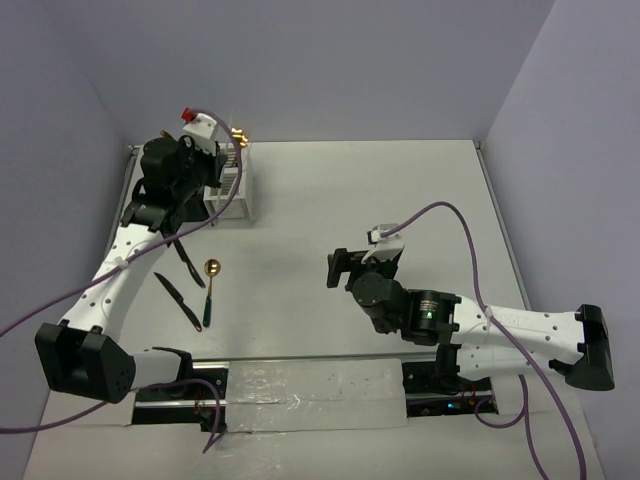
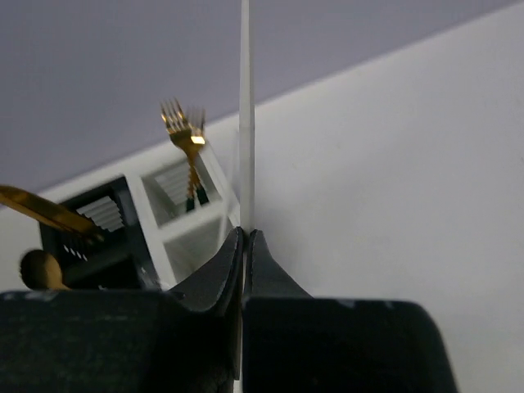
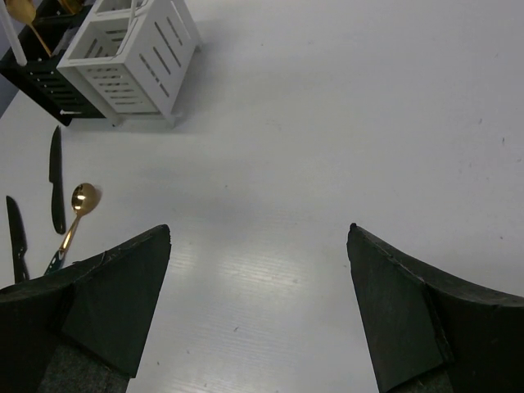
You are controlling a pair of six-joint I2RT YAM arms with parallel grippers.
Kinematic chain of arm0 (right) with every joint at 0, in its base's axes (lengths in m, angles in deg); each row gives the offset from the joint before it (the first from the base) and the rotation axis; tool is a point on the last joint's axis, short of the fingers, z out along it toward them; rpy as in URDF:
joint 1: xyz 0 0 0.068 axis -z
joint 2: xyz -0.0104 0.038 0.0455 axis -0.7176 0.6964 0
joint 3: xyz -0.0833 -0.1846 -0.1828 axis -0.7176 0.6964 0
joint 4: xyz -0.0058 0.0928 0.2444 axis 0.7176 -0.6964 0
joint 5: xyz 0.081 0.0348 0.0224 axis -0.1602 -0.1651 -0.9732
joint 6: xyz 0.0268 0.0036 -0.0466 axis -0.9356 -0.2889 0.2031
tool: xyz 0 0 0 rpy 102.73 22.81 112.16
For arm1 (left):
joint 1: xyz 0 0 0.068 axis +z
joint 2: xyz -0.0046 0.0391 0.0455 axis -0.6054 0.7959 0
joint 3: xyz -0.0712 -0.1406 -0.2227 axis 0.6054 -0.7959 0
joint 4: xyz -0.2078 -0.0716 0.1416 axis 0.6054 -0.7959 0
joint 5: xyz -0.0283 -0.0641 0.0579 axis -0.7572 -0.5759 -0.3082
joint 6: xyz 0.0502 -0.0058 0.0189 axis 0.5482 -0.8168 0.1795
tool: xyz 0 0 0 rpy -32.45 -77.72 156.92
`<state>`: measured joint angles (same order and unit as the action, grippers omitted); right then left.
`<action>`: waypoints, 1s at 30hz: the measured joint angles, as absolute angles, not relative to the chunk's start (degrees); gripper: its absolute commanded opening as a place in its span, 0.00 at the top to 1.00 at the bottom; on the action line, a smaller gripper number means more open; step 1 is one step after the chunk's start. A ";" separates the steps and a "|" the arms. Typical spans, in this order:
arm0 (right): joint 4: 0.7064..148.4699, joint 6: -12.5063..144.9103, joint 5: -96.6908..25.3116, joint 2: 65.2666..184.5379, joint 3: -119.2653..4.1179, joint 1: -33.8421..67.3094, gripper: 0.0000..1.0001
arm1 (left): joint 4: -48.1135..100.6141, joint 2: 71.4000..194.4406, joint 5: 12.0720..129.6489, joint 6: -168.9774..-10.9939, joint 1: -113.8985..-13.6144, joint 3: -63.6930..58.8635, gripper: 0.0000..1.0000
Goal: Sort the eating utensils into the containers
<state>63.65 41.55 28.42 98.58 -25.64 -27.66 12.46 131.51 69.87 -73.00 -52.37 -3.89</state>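
— Black left fingers [image 2: 217,274] fill the bottom of the left wrist view. What have they got?

— They are pressed together on a thin white stick [image 2: 245,123]. It stands straight up and runs off the top edge, just right of the white caddy [image 2: 192,233].

— And the right fingers [image 3: 115,295]?

— Spread wide with nothing between them, hovering over bare counter [image 3: 327,123] near the middle of the overhead view.

— What about the surface and the room?

— One flat, matte white counter, with a patch of pale tape [image 1: 310,385] along its bottom edge in the overhead view. Plain lavender-grey walls [image 1: 350,60] close it in at the left, top and right.

— How many containers?

— Two, joined side by side at the upper left: the white one and a black caddy [image 3: 37,78].

— Loose utensils?

— Three, all lying on the counter left of centre. The upper black knife [image 1: 187,258] and the lower black knife [image 1: 178,300] lie slanted, and one gold spoon with a dark handle [image 1: 209,292] lies just to their right, bowl towards the top.

— And inside the caddies?

— Gold fork heads [image 2: 184,127] rise from the white caddy, too blurred to count. The black one holds a round gold spoon bowl [image 2: 37,268] and a long gold piece [image 2: 41,211] whose kind I cannot tell.
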 measured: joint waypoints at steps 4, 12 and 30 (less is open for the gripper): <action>63.68 42.01 28.46 98.61 -25.88 -27.66 0.05 | 28.20 130.51 69.36 -71.90 -50.08 -11.25 1.00; 63.30 42.41 28.62 99.46 -27.37 -27.66 0.05 | 43.13 143.71 61.71 -73.78 -44.09 -10.03 1.00; 60.62 40.99 30.71 94.41 -27.63 -27.63 0.05 | 51.28 156.43 52.80 -71.16 -43.26 -15.19 0.63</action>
